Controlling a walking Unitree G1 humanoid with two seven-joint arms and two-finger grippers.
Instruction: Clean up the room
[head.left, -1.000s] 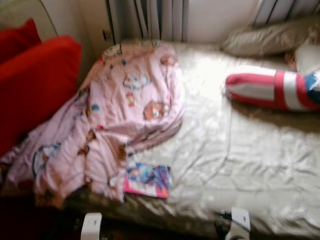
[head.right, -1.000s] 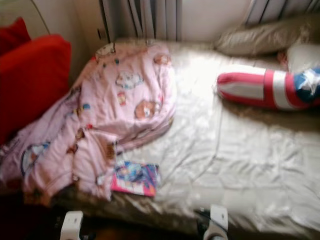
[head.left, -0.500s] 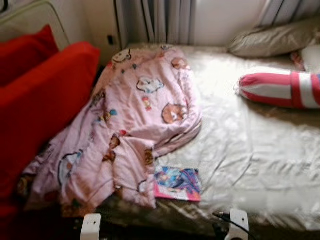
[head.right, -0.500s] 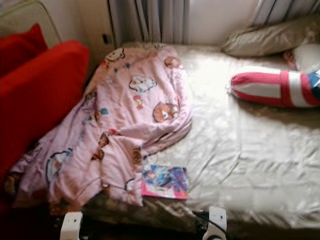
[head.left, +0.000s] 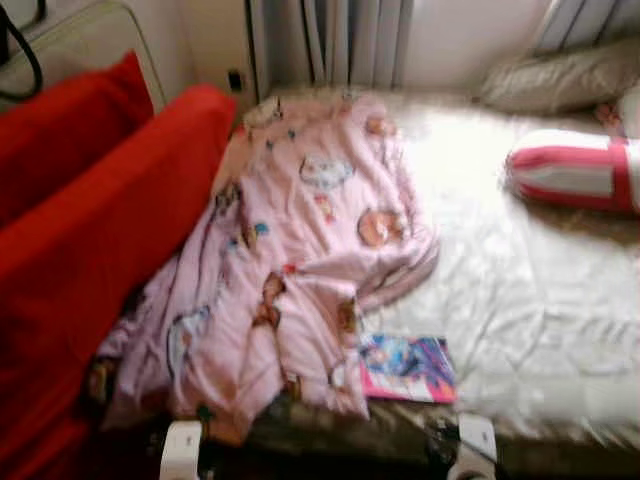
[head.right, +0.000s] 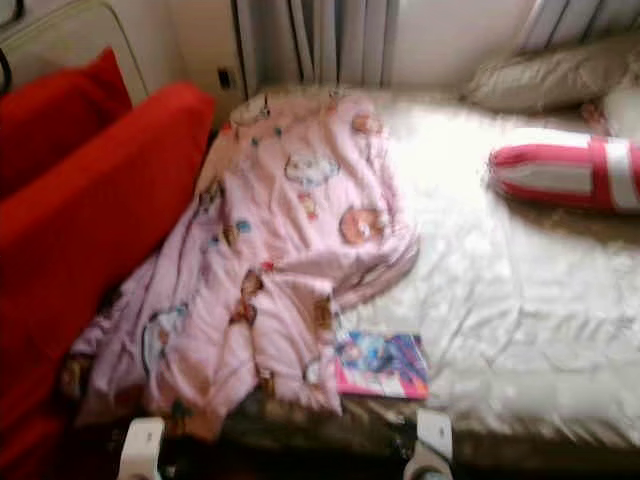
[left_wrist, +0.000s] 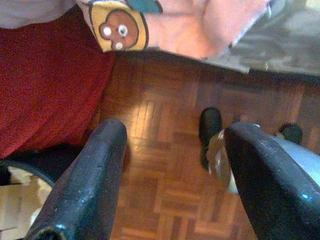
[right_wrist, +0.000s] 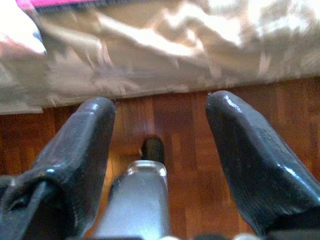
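I'm looking down at a bed (head.left: 540, 300) with a shiny cream cover, head views a bit blurred. Pink cartoon-print blanket (head.left: 300, 260) lies bunched across the bed's left half, running from about 12 o'clock down to 7 o'clock, its lower end spilling over the near edge. A colourful book (head.left: 408, 368) lies flat on the cover at roughly 5 o'clock of the blanket, touching or just under the blanket's hem, near the bed's front edge. Red-and-white striped bolster (head.left: 575, 170) sits at 2 o'clock, with a beige pillow (head.left: 560, 78) behind it against the wall. Red cushions (head.left: 90, 250) fill the 9 o'clock side, the blanket pressed against them. Curtain (head.left: 350, 40) hangs at 12 o'clock. Both arms are low at 6 o'clock in front of the bed. Left gripper (left_wrist: 172, 170) is spread wide with nothing between the fingers, hanging over parquet floor (left_wrist: 165, 165), blanket edge and red fabric beyond it. Right gripper (right_wrist: 162, 150) is also spread wide and empty, over the same floor, pointing at the bed's side drape, with a pink sliver of the book at the far edge
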